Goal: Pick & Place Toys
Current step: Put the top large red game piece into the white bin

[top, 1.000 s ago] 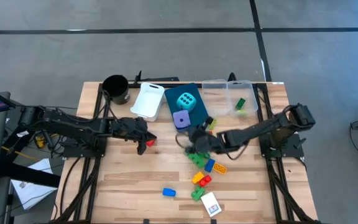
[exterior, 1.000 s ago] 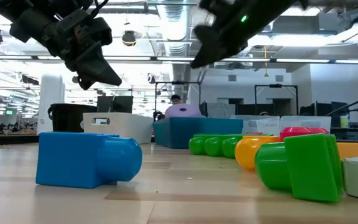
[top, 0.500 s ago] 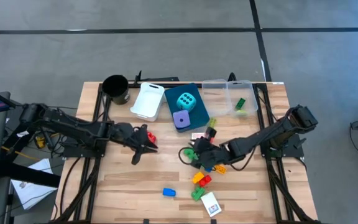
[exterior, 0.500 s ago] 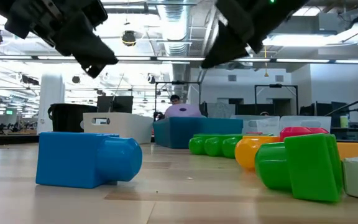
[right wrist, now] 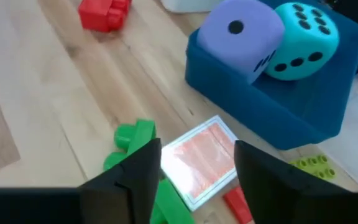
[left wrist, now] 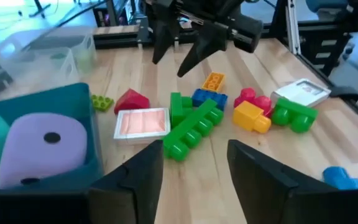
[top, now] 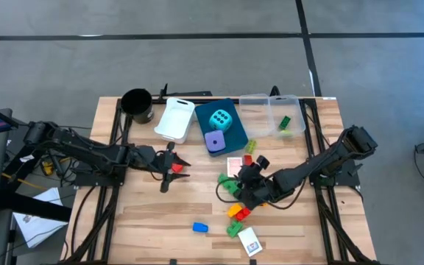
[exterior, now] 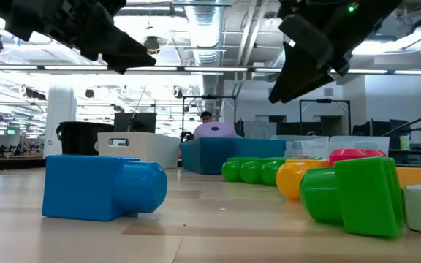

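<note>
The toys lie mid-table: a long green brick [top: 230, 185], yellow and red bricks [top: 235, 211], a blue brick [top: 199, 227] and a pink card [top: 234, 165]. The cyan die [top: 221, 118] and the purple die [top: 214, 140] sit in the blue bin [top: 232, 135]. A red brick [top: 177, 168] lies on the table under my left gripper [top: 169, 171], which is open and empty [left wrist: 194, 162]. My right gripper [top: 241, 182] hangs open above the pile. In its wrist view the card [right wrist: 197, 158] lies below and between its fingers, untouched.
At the back stand a black cup [top: 137, 105], a white bin [top: 174, 120] and a clear bin [top: 260, 103] holding a green brick [top: 284, 123]. A white card [top: 249, 241] lies near the front edge. Bare wood stretches across the table's near left.
My left gripper has opened, rolled and risen a little. The red brick still lies on the table beneath it. My right gripper has opened, rolled and drawn back toward the near right over the pile. The pink card shows where it stood.
</note>
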### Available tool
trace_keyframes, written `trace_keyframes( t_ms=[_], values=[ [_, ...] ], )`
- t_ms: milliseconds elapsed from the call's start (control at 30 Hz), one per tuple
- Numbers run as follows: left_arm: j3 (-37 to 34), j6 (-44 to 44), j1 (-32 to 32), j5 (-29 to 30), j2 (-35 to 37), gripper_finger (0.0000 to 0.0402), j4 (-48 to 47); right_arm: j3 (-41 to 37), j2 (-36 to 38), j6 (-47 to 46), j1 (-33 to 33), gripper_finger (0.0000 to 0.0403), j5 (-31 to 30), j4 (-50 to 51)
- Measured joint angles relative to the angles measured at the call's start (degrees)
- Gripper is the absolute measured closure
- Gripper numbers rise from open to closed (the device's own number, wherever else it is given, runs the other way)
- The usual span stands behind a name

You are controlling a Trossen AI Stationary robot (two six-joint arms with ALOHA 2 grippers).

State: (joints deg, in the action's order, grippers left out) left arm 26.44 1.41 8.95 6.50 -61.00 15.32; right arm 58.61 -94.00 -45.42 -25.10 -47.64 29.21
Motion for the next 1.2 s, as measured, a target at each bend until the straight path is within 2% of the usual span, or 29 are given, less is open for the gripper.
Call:
trace_keyframes(
  t_ms=[233, 333, 400, 500, 667, 833, 967, 1200],
  values=[
    [-0.1, 4.6, 0.0, 0.0, -10.4, 0.0222, 16.1, 0.0, 0.0, -7.5, -1.3, 0.017, -1.0, -1.3],
    [0.0, 7.5, -0.6, 0.0, -14.0, 0.0221, 16.2, 0.0, 0.0, -10.4, -2.9, 0.0169, -1.9, -1.2],
    [0.1, 9.4, -1.1, 1.0, -14.6, 0.022, 11.8, 0.0, 0.0, -11.5, -4.0, 0.0169, -2.6, -1.2],
    [0.1, 11.7, -2.0, 3.8, -12.6, 0.0217, 0.5, 0.0, 0.0, -12.7, -5.2, 0.0168, -3.9, -1.4],
    [0.2, 11.9, -2.9, 5.7, -4.8, 0.0219, -20.6, 0.0, 0.0, -13.1, -6.1, 0.0168, -5.1, -1.6],
    [0.2, 11.9, -2.4, 6.1, 0.8, 0.0217, -34.9, 0.0, 0.0, -13.1, -5.9, 0.0168, -5.2, -2.8],
    [0.2, 12.0, -2.4, 9.0, 0.6, 0.0212, -39.2, 0.0, 0.0, -13.1, -5.9, 0.0168, -5.2, -3.0],
    [0.2, 12.5, -2.4, 17.6, -4.0, 0.0209, -39.4, 0.0, 0.0, -13.1, -5.7, 0.0168, -5.6, -3.1]
  ],
)
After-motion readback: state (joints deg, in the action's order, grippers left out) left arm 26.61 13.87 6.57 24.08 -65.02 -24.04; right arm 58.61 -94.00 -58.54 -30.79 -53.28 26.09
